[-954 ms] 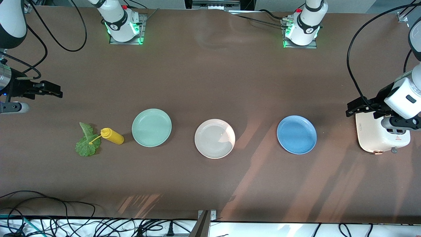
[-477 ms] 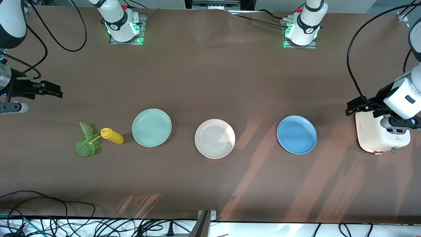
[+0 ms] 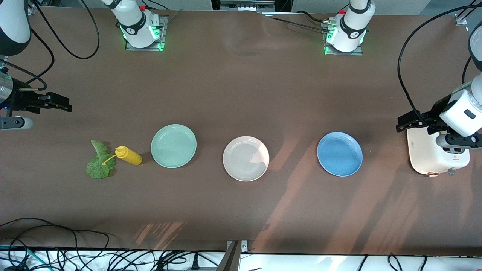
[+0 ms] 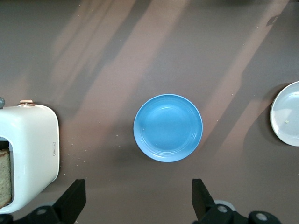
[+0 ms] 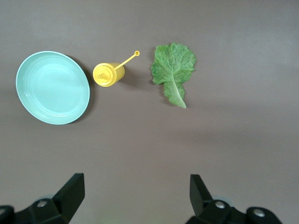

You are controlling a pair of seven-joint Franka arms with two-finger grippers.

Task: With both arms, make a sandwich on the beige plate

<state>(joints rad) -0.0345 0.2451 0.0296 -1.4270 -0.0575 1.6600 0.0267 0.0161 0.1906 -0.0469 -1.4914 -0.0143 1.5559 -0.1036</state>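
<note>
The beige plate (image 3: 246, 158) lies bare in the middle of the table; its edge also shows in the left wrist view (image 4: 286, 113). No sandwich is in view. A green lettuce leaf (image 3: 98, 162) (image 5: 174, 70) lies flat toward the right arm's end. A brown bread slice (image 4: 4, 177) sits in the slot of a white toaster (image 3: 433, 158) (image 4: 28, 154) at the left arm's end. My left gripper (image 3: 406, 123) (image 4: 138, 196) hangs open and empty over the toaster's edge. My right gripper (image 3: 62, 103) (image 5: 137, 193) hangs open and empty over bare table at the right arm's end.
A yellow squeeze bottle (image 3: 129, 156) (image 5: 108, 73) stands beside the leaf. A mint-green plate (image 3: 173, 145) (image 5: 52, 87) and a blue plate (image 3: 339, 153) (image 4: 168, 128) flank the beige plate in a row. Cables run along the table's near edge.
</note>
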